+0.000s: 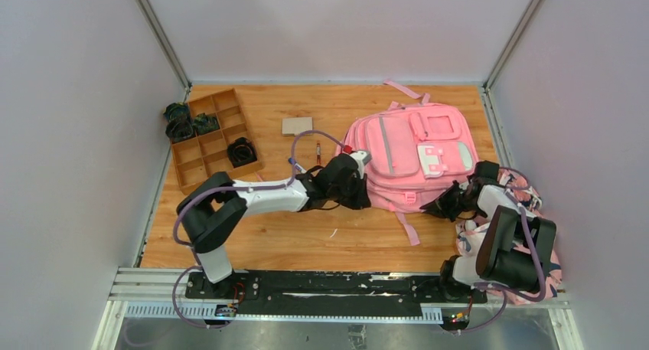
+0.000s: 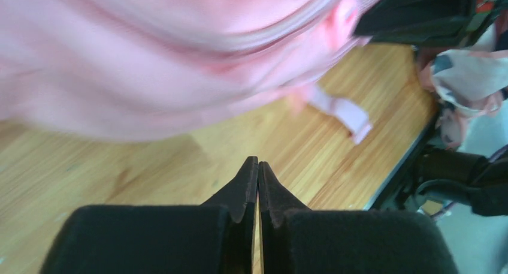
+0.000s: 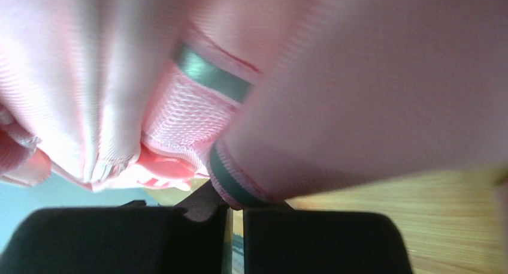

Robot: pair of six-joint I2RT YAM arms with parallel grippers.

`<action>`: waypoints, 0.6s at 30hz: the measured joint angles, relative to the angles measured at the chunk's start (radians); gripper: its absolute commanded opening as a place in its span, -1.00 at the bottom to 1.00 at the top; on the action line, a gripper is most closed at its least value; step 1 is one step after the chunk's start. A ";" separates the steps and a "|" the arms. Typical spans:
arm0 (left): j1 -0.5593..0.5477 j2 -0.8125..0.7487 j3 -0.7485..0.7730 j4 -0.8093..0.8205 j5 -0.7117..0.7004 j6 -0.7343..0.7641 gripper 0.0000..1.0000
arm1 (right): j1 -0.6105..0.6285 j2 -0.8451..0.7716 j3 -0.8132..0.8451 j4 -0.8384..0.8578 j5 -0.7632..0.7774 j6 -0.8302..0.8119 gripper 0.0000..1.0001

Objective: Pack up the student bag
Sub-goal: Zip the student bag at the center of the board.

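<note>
the student bag (image 1: 413, 147) lies flat, front pockets up, on the right half of the wooden bench (image 1: 306, 235), with its top towards the left and one loose pink strap (image 1: 407, 229) trailing off its near edge. the left arm (image 1: 268, 197) reaches across to the bag's near left corner. in the left wrist view its jaws are pressed tip to tip with nothing between them, the black fingertips (image 2: 242, 190) over bare wood just below the pink fabric (image 2: 150, 58). the right arm (image 1: 505, 243) bends in to the bag's near right corner. in the right wrist view its jaws are closed on a grey-trimmed fold of the bag's edge (image 3: 230, 184), which runs down into the gap between the fingers (image 3: 203, 208). a pink, white and navy patterned cloth bundle (image 1: 528, 193) lies at the bench's right edge, partly under the right arm and a little clear of the bag. at the back left is a wooden divided tray (image 1: 191, 170) with dark items in some compartments. a small tan block (image 1: 297, 125) and a thin pen-like thing (image 1: 317, 151) lie between the tray and the bag.
</note>
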 measured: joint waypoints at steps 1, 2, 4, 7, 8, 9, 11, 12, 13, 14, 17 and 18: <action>0.010 -0.024 -0.012 -0.020 -0.005 0.015 -1.00 | -0.008 0.004 0.004 -0.003 0.004 -0.010 -1.00; 0.027 -0.058 -0.034 -0.052 -0.013 0.030 -1.00 | -0.025 0.010 0.009 -0.002 0.016 -0.017 -0.97; 0.072 -0.119 -0.070 -0.114 -0.033 0.056 -1.00 | -0.055 0.014 0.018 0.010 0.031 -0.023 -0.76; 0.133 -0.161 -0.080 -0.164 -0.052 0.086 -0.72 | -0.064 -0.002 0.016 0.033 0.032 -0.013 -0.24; 0.147 -0.165 -0.074 -0.181 -0.057 0.097 -0.53 | -0.064 -0.015 0.012 0.040 0.032 -0.008 -0.18; 0.153 -0.166 -0.057 -0.211 -0.057 0.110 -0.36 | -0.064 -0.032 0.010 0.042 0.031 -0.006 -0.09; 0.146 -0.162 -0.022 -0.262 -0.060 0.135 -0.04 | -0.063 -0.076 0.010 0.039 0.029 -0.010 -0.07; 0.135 -0.162 -0.005 -0.283 -0.070 0.148 0.08 | -0.063 -0.104 0.010 0.030 0.029 -0.015 -0.07; 0.113 -0.162 0.017 -0.310 -0.097 0.154 0.19 | -0.063 -0.131 0.011 0.019 0.029 -0.021 -0.07; 0.084 -0.162 0.037 -0.332 -0.127 0.161 0.22 | -0.061 -0.158 0.011 0.009 0.030 -0.029 -0.06; -0.023 -0.162 0.076 -0.368 -0.193 0.157 0.26 | -0.028 -0.274 0.010 -0.014 0.036 -0.061 -0.06; -0.047 -0.162 0.079 -0.368 -0.196 0.147 0.27 | -0.002 -0.307 0.010 -0.016 0.042 -0.070 -0.06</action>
